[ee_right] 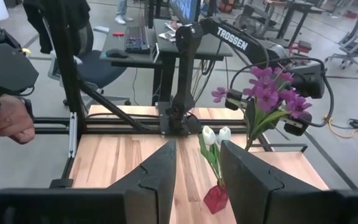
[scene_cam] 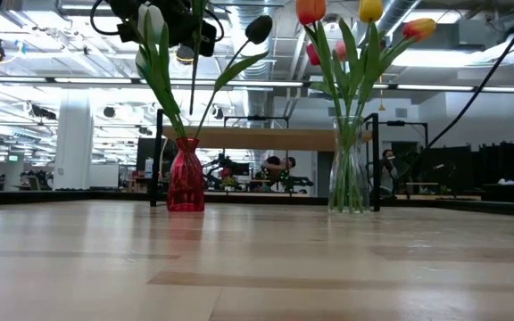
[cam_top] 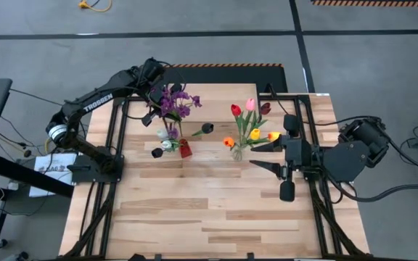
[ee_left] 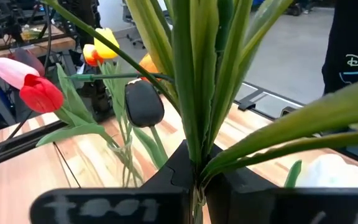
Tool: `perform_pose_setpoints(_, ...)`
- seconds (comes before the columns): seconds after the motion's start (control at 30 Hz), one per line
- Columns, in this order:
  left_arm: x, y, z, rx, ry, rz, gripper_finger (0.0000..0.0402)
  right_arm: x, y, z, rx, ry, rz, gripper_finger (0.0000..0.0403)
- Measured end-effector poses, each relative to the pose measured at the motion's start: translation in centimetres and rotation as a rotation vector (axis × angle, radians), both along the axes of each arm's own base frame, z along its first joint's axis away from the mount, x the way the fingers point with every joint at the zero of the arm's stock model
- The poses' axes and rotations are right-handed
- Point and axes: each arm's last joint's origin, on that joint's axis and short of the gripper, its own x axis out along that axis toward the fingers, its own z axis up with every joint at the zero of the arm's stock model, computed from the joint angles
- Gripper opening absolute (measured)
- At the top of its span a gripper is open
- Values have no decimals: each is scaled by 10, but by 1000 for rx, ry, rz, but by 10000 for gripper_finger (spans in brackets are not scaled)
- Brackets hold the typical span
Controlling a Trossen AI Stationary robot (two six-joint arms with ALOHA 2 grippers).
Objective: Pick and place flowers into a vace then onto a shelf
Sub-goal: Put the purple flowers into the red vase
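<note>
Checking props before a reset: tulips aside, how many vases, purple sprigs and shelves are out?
vases: 2, the red vase and the clear vase
purple sprig: 1
shelf: 1
total: 4

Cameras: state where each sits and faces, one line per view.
High: overhead, straight down; both arms show.
Low: tabletop height, facing red vase and clear vase; left arm overhead.
Left wrist: past left jaws shut on purple sprig, toward red tulip.
Right wrist: past open right jaws, toward red vase.
Shared: red vase, low and right wrist.
</note>
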Motion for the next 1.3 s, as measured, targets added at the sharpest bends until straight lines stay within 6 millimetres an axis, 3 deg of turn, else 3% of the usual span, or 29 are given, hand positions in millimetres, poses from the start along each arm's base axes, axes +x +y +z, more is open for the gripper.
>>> perform_pose_setpoints(0.53, 15, 14, -34, -91, 27, -55, 1, 0, -1, 0, 35, -10, -44, 118)
perform_pose_setpoints(1.3, 20, 18, -54, -79, 78, -66, 1, -1, -2, -2, 39, -5, -68, 118)
